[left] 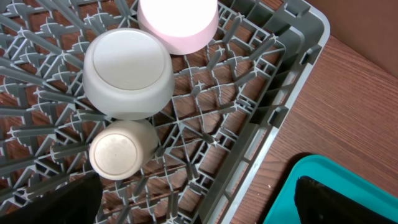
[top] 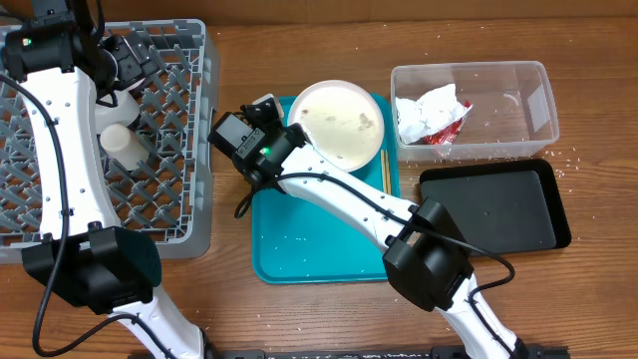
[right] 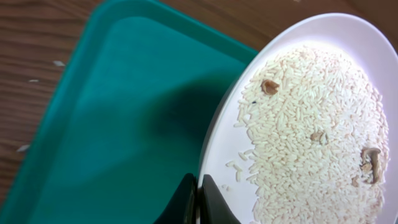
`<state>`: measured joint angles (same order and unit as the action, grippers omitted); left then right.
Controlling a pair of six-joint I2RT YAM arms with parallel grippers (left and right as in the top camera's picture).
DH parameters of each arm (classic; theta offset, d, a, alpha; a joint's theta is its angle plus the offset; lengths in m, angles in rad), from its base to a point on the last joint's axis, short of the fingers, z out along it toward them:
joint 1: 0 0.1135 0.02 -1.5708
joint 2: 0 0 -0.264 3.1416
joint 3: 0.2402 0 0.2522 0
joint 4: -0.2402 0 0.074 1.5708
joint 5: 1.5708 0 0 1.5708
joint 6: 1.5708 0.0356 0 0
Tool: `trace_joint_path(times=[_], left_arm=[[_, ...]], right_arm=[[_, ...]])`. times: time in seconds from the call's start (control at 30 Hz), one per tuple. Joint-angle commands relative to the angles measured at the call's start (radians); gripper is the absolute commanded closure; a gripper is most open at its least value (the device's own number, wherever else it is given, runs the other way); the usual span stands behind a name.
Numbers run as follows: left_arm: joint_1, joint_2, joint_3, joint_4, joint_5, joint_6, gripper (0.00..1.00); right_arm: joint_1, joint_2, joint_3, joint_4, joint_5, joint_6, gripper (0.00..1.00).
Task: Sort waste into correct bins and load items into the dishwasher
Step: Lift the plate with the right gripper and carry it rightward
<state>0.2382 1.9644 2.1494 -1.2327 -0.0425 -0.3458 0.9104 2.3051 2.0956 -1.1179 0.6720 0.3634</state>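
Observation:
A white plate (top: 339,120) with rice and food scraps lies over the far right corner of the teal tray (top: 299,239). My right gripper (top: 291,135) is shut on the plate's left rim. The right wrist view shows the fingers (right: 199,200) pinching the rim of the plate (right: 305,124), which throws a shadow on the tray (right: 124,112). My left gripper (top: 122,68) hangs open and empty over the grey dishwasher rack (top: 189,199). In the left wrist view its fingers (left: 199,211) are spread wide above the rack.
In the rack are an upturned white bowl (left: 127,74), a pink cup (left: 180,22) and a beige cup (left: 121,152). A clear bin (top: 518,100) with crumpled wrappers (top: 431,115) stands at the far right. A black tray (top: 493,209) is in front of it. Chopsticks (top: 385,168) lie on the teal tray's right edge.

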Motion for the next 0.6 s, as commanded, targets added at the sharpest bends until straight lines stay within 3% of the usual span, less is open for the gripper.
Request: trace_joint_path(times=[0.0, 0.17, 0.4, 0.57], left_arm=[[0.003, 0.005, 0.006, 0.003, -0.013, -0.018, 0.00], [0.003, 0.005, 0.006, 0.003, -0.013, -0.018, 0.00], [0.003, 0.005, 0.006, 0.003, -0.013, -0.018, 0.00], [0.003, 0.005, 0.006, 0.003, -0.013, -0.018, 0.00]], right_arm=[[-0.003, 0.001, 0.076, -0.030, 0.156, 0.070, 0.96], [-0.033, 0.001, 0.174, -0.114, 0.158, 0.226, 0.96], [-0.169, -0.003, 0.293, -0.391, 0.143, 0.562, 0.96], [-0.302, -0.031, 0.300, -0.475, 0.054, 0.640, 0.96]])
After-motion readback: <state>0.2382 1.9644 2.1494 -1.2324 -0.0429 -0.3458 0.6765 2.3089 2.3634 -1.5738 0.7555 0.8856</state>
